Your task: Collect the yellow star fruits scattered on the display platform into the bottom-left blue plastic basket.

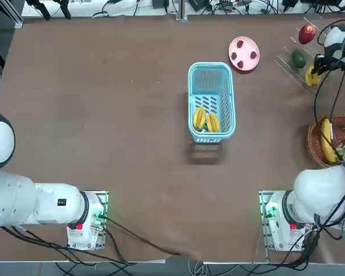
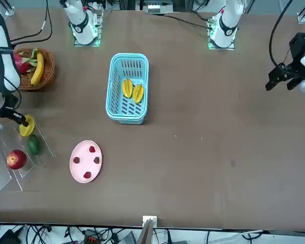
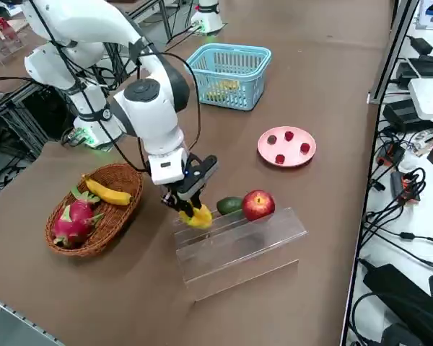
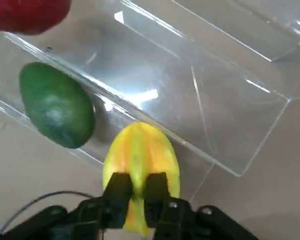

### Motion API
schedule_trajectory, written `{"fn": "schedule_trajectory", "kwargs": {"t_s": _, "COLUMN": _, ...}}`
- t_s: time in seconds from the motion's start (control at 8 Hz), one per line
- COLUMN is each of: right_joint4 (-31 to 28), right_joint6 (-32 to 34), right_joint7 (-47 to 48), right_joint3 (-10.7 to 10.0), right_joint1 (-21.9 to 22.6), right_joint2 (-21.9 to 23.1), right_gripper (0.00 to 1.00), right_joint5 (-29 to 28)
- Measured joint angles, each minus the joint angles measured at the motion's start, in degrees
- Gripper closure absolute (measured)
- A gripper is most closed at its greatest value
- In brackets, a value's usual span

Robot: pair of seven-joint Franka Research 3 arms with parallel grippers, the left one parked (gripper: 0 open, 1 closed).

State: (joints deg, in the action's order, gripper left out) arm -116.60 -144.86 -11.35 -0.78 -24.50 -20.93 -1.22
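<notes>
One yellow star fruit point(image 4: 140, 150) lies at the low front step of the clear display platform point(image 4: 215, 115). My right gripper point(image 4: 137, 186) is shut on it, its fingers point(image 4: 119, 189) pinching a ridge. The top view shows this gripper point(image 1: 316, 71) at the table's far right over the star fruit point(image 1: 311, 78). In the side view the fruit point(image 3: 200, 218) sits under the gripper point(image 3: 190, 207) at the platform point(image 3: 238, 252). Two more star fruits point(image 1: 199, 118) point(image 1: 213, 122) lie inside the blue plastic basket point(image 1: 191, 86) at mid-table.
A green avocado point(image 4: 57, 105) and a red apple point(image 3: 257, 205) rest on the platform beside the held fruit. A pink plate point(image 1: 244, 53) with small red fruits lies between basket and platform. A wicker basket point(image 1: 315, 144) holds a banana and a dragon fruit.
</notes>
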Motion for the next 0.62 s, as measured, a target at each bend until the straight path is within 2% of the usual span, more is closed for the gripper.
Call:
{"fn": "schedule_trajectory", "kwargs": {"t_s": 0.25, "right_joint4": 0.78, "right_joint6": 2.39, "right_joint7": 0.0, "right_joint3": 0.03, "right_joint1": 0.13, "right_joint2": 0.12, "right_gripper": 0.8, "right_joint5": 0.0}}
{"fn": "schedule_trajectory", "kwargs": {"t_s": 0.38, "right_joint4": 3.18, "right_joint6": 8.79, "right_joint7": 0.0, "right_joint3": 0.12, "right_joint1": 0.59, "right_joint2": 0.75, "right_gripper": 0.8, "right_joint5": 0.01}}
{"fn": "schedule_trajectory", "kwargs": {"t_s": 0.62, "right_joint4": 12.77, "right_joint6": 29.91, "right_joint7": 3.54, "right_joint3": 0.46, "right_joint1": 3.87, "right_joint2": 4.29, "right_gripper": 0.8, "right_joint5": -0.01}}
